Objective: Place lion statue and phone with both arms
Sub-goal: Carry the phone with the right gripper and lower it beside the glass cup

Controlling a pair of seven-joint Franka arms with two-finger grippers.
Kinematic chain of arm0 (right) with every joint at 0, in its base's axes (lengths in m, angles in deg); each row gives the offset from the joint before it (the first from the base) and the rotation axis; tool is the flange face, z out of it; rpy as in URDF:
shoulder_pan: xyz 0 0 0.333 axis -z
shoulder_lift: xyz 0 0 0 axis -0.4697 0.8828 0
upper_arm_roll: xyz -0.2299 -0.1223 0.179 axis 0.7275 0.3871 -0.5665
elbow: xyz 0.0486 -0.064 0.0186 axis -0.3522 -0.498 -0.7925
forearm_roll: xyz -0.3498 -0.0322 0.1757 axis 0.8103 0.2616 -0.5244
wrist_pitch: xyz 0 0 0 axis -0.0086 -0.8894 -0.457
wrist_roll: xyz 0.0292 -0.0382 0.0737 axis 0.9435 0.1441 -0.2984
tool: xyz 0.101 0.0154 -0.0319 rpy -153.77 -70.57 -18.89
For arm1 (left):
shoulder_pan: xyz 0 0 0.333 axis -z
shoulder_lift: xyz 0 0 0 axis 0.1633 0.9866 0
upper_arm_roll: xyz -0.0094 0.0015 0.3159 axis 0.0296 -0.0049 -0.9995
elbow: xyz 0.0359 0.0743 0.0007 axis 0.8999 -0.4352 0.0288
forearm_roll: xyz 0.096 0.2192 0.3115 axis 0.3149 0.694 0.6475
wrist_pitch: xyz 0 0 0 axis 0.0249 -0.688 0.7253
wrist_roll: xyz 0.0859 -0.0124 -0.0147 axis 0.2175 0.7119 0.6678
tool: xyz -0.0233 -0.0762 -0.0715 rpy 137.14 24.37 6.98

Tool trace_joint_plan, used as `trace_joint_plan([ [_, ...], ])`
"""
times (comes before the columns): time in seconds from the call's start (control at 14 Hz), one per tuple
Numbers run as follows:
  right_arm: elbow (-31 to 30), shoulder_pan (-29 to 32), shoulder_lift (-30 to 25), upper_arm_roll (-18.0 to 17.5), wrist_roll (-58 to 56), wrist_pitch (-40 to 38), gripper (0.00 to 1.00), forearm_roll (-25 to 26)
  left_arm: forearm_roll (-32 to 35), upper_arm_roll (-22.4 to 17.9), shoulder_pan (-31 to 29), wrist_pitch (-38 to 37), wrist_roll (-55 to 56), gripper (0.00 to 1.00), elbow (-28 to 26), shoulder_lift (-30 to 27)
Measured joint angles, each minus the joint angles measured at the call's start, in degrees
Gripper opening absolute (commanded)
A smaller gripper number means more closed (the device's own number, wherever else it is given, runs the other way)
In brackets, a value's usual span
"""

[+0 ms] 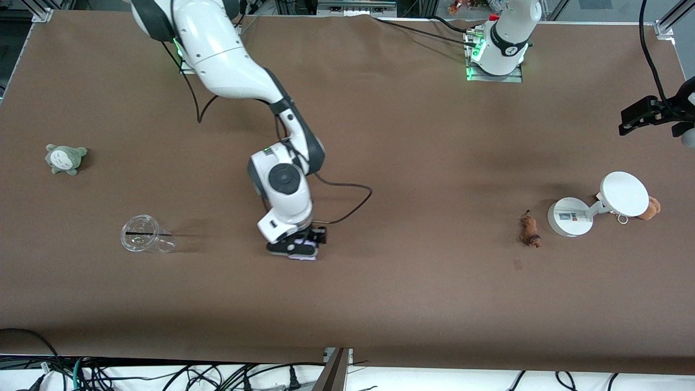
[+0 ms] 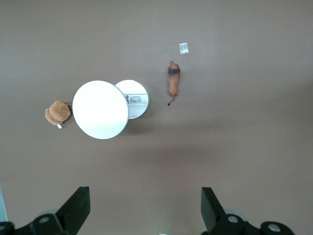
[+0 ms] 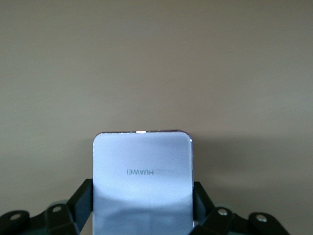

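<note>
The phone point(image 1: 304, 254) is a pale lavender rectangle at mid-table. My right gripper point(image 1: 296, 247) is down at the table and shut on it. In the right wrist view the phone point(image 3: 142, 171) fills the gap of the right gripper point(image 3: 142, 208), with a finger tight against each long edge. The lion statue point(image 1: 529, 231) lies on the table toward the left arm's end, beside a round white stand point(image 1: 567, 218). My left gripper point(image 1: 640, 117) hangs high over that end, open and empty point(image 2: 145, 210). The left wrist view shows the lion statue point(image 2: 173, 83) far below.
The white stand carries a tilted round disc point(image 1: 624, 194), with a brown plush toy point(image 1: 651, 208) beside it. A clear plastic cup point(image 1: 144, 234) stands upright toward the right arm's end. A grey-green plush toy point(image 1: 65, 158) sits farther from the camera than the cup.
</note>
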Motion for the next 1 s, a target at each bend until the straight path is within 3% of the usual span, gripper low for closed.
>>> trace_joint_plan([
  [0.14,-0.06,4.02,-2.21,0.06,-6.34,-5.72,0.36,-0.01,0.00,-2.33,1.18,0.00,-1.90,1.00,1.07,0.75],
  [0.43,-2.62,10.67,-4.44,0.10,-13.56,-9.74,0.36,-0.02,0.00,-13.19,10.25,-0.21,-4.25,1.00,1.59,0.65],
  [0.64,-6.26,14.28,-5.38,0.10,-18.08,-9.68,0.36,-0.02,-0.01,-15.67,13.27,-0.83,-4.02,1.00,-0.34,-1.19],
  [0.79,-7.76,15.88,-5.69,0.10,-19.89,-9.63,0.36,-0.02,-0.33,-19.97,17.75,-0.99,-3.69,1.00,-1.78,-2.63],
  [1.0,-8.90,17.01,-5.96,0.09,-20.65,-9.59,0.36,-0.02,-5.85,-22.49,20.22,-1.90,-2.04,1.00,-2.74,-3.52],
])
